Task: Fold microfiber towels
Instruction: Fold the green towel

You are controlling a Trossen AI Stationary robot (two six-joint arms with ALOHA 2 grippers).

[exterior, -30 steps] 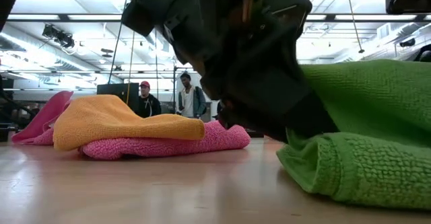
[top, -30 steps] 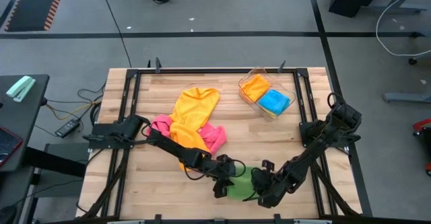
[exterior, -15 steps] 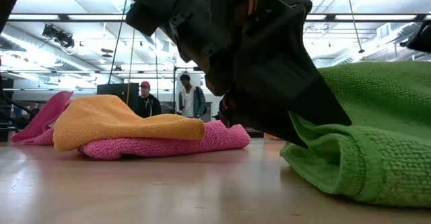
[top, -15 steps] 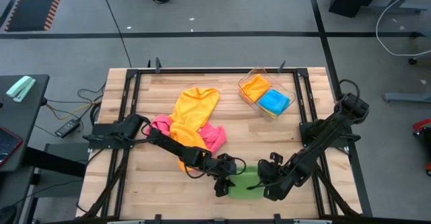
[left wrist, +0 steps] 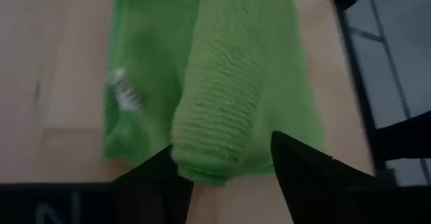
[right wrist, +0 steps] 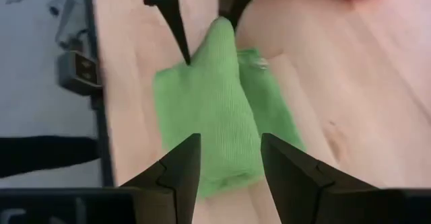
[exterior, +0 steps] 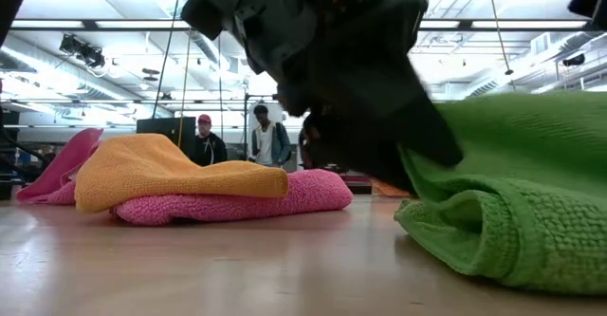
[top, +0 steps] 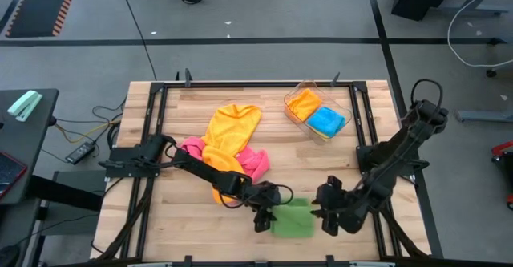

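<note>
A green towel point(top: 292, 217) lies folded flat near the table's front edge, with a raised fold point(left wrist: 215, 136) running across it from its left edge. My left gripper point(top: 263, 216) is low at that left edge and open, one finger on each side of the fold. My right gripper point(top: 329, 211) hangs open above the towel's right edge, with nothing between its fingers point(right wrist: 182, 170). Farther back a yellow-orange towel point(top: 232, 135) lies draped over a pink towel point(top: 255, 163). My left gripper point(left wrist: 221, 143) stands open around the end of the green towel's raised fold point(right wrist: 219, 32), coming in low and slanting down from the table's left. I cannot tell whether either finger touches the cloth. The towel rests on the table.
A clear plastic tray point(top: 298, 91) at the back right holds an orange towel point(top: 303, 103) and a blue towel point(top: 327, 121). Black frame rails point(top: 152, 139) run along the table's sides. Two people point(exterior: 237, 140) stand in the room far behind the table.
My right gripper has risen off the green towel and drawn back toward the table's right edge. The towel, half covered by it before, now lies folded flat in the open. My left gripper has stayed at the towel's left edge.
</note>
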